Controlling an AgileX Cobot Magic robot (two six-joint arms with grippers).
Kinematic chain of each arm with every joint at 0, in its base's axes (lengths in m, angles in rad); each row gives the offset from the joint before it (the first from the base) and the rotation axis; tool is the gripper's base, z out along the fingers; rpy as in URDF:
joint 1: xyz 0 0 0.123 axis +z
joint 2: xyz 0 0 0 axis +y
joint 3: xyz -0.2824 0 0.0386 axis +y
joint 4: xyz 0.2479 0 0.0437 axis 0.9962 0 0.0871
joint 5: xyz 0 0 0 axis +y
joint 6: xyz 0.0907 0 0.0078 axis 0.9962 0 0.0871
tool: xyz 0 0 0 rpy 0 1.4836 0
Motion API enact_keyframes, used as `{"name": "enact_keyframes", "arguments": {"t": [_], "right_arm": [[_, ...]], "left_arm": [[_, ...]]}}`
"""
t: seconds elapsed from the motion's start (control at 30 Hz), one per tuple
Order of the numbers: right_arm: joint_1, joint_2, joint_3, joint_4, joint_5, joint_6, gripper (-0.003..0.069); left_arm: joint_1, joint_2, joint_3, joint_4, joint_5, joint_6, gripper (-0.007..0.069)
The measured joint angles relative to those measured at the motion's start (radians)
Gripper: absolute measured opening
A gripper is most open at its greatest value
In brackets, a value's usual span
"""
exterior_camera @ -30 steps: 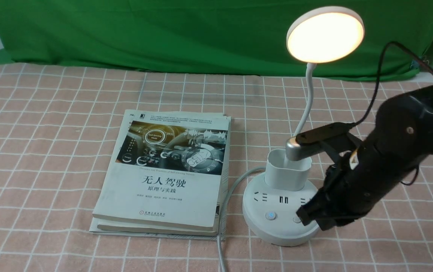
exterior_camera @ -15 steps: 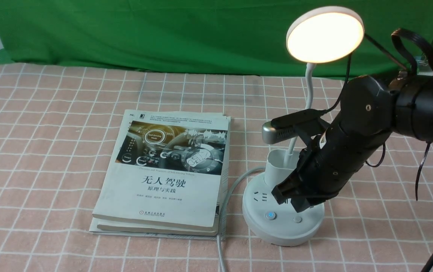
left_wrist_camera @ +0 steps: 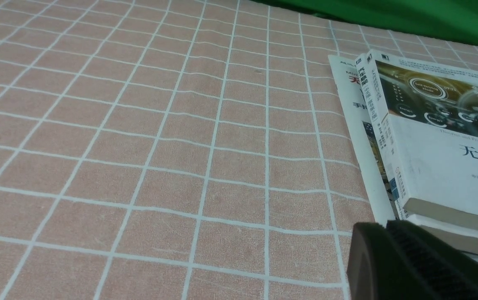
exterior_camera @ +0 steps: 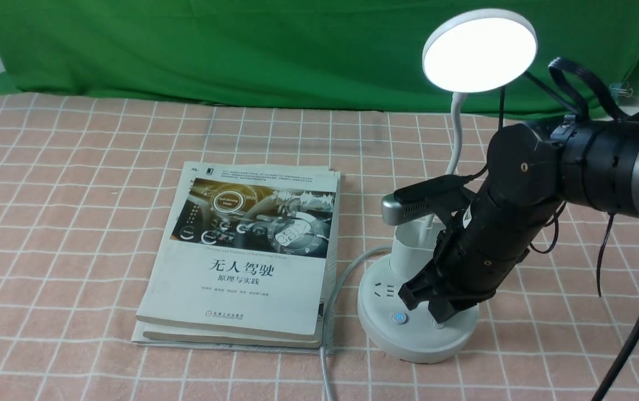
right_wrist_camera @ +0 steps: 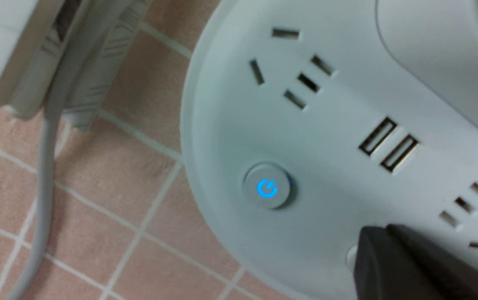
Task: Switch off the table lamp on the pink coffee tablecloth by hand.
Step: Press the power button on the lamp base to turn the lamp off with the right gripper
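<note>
Table lamp (exterior_camera: 408,252) stands on the pink coffee tablecloth (exterior_camera: 74,223) directly beneath the right end effector (exterior_camera: 436,314), and its disc head (exterior_camera: 479,50), high above and behind the end effector, glows white, so we judge the task not yet done. We see the fingers pressed together, gripping nothing, with their tip on or just over the small plain button (right_wrist_camera: 350,255) at the front of the round base (exterior_camera: 386,337); the wrist view hides most of that button, so we cannot tell whether it is pushed in. The blue-lit power button (right_wrist_camera: 267,188) sits just beside the tip, on its left and apart from it. To do this press well, we would push straight down on the middle of the plain button, briefly and firmly, without sideways drag that might slide the base on the cloth. We would keep the tip off the blue button and the socket slots, and keep the silver camera bar (exterior_camera: 408,206) from nudging the cup holder and thin neck close behind it. We would lift only once the head goes dark. Further left of the end effector lie the grey cord (exterior_camera: 333,301) and stacked books (exterior_camera: 241,256). The left end effector (left_wrist_camera: 386,227) hovers closed and empty over the bench, well apart.
</note>
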Motion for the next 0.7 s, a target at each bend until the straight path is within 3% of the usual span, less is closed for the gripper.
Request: {"name": "enact_keyframes", "arguments": {"t": [0.7], "right_arm": [[0.000,0.045,-0.007,0.002,0.006,0.000,0.0042]], "left_arm": [[0.000,0.000,0.000,0.000,0.000,0.000,0.0006]]}}
